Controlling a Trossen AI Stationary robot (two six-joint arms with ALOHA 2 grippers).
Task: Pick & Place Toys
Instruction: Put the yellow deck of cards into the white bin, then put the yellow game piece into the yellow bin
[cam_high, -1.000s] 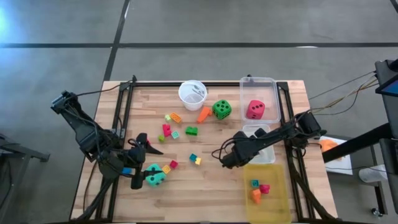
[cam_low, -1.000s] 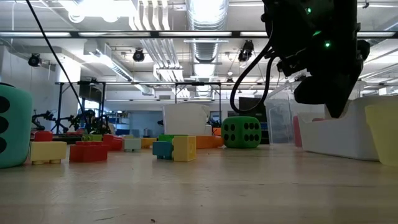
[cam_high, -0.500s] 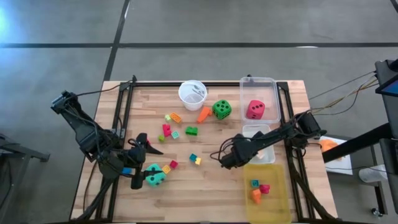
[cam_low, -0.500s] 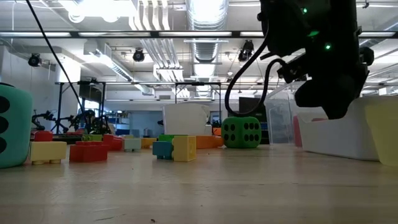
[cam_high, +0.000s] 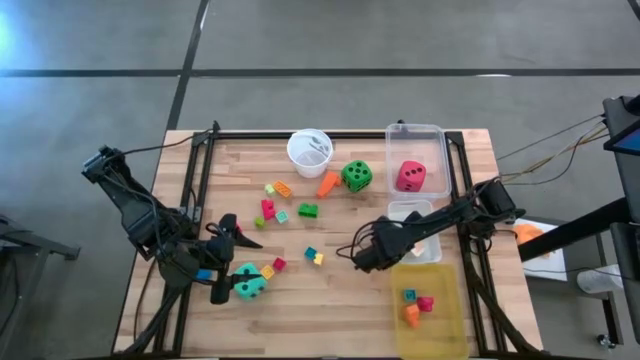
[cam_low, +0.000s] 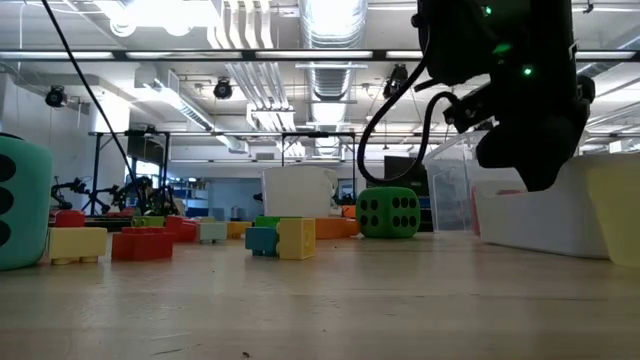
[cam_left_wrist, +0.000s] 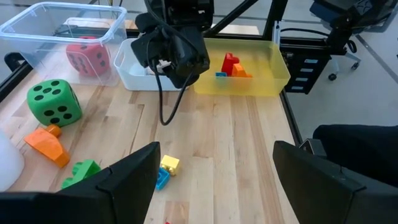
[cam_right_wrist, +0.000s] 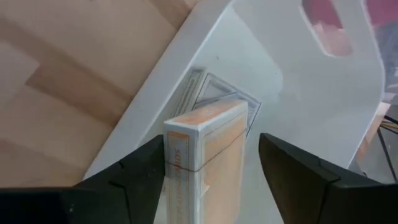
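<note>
Toys lie scattered over the counter (cam_high: 330, 285). Right hand (cam_right_wrist: 205, 171) hovers over the white bin (cam_right_wrist: 292, 106), the small card pack (cam_right_wrist: 208, 155) released between its open fingers. Left hand (cam_left_wrist: 214, 171), fingers spread wide, waits beside the teal die (cam_high: 249, 282) at the near left.

The pale planked wooden tabletop (cam_high: 340, 285) looks smooth and matt. The translucent yellow plastic bin (cam_left_wrist: 273, 81) and clear plastic bin (cam_left_wrist: 25, 25) shine slightly. The green foam die (cam_left_wrist: 54, 102) looks matt; the orange-and-white card pack (cam_right_wrist: 202, 158) looks glossy.
</note>
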